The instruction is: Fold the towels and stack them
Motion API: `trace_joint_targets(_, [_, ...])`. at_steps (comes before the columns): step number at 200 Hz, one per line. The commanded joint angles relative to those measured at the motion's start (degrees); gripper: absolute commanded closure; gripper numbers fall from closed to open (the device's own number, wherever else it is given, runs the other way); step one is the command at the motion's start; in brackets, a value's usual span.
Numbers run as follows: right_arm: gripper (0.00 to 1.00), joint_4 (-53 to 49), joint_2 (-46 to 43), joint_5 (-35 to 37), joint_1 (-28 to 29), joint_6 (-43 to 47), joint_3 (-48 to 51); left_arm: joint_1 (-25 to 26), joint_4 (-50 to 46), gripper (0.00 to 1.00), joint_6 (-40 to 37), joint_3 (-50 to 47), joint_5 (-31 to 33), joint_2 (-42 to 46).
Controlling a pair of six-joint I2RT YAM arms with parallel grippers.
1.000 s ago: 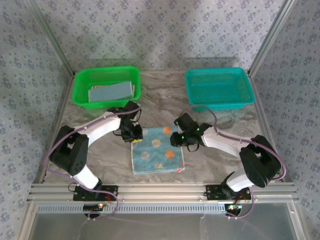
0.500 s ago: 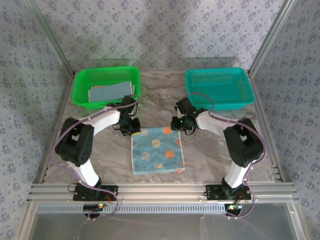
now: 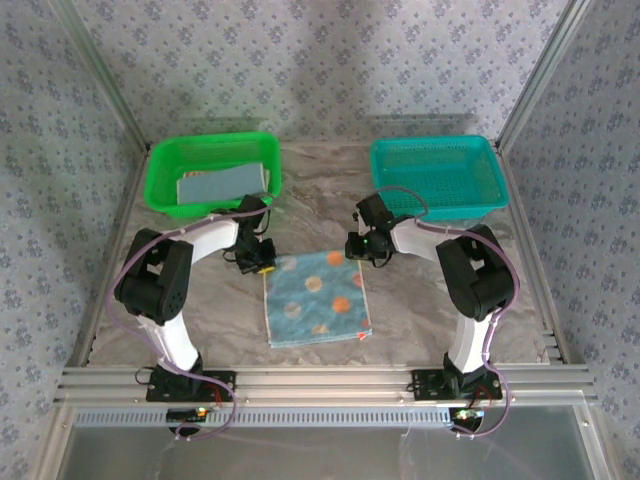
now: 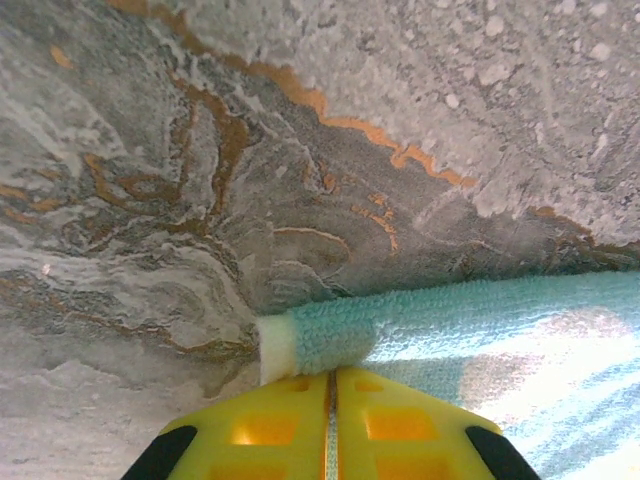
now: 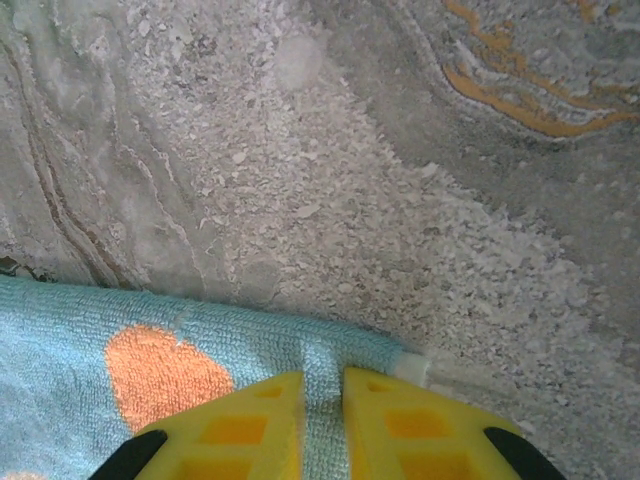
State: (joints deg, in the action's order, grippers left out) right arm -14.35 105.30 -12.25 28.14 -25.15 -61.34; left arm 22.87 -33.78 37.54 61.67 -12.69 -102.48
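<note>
On spotted towel (image 3: 318, 300) far edge: left claw (image 3: 262, 268) clamped at far-left corner, right claw (image 3: 357, 257) open at far-right. Towel body nearward of both; probably fold far-to-near.

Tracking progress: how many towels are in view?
2: the spotted towel flat on the table, a folded towel in the green basket; others may lie hidden beneath it.

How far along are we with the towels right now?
Done: a folded-looking cloth already lies in the green basket. In hand: the spotted towel lies flat and folded once on the table, with the left fingers pinched on one far corner and the right fingers parted over the other, probably to straighten it after its first fold. Left: folding it further and stacking it; I cannot tell how many cloths are in the basket.
</note>
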Motion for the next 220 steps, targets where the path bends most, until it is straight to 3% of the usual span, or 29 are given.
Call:
trace_joint_targets(1, [0.79,-2.07,-0.35,0.89,-0.17,0.68,-1.18,-0.38,-0.15,0.91,-0.26,-0.54,1.28,0.12])
trace_joint_targets(62, [0.71,-6.15,-4.91,3.10,0.51,-1.21,-3.18,-0.90,-3.81,0.81,1.51,2.90,2.73,6.50])
trace_joint_targets(135, [0.71,-7.36,-0.56,8.48,-0.19,-4.20,-6.30,-1.08,-2.61,0.76,2.21,2.93,6.17,2.38])
trace_joint_targets(220, [0.70,-5.15,2.52,9.76,-0.21,-6.89,-5.42,-1.08,-0.23,0.70,1.92,1.54,5.62,-0.30])
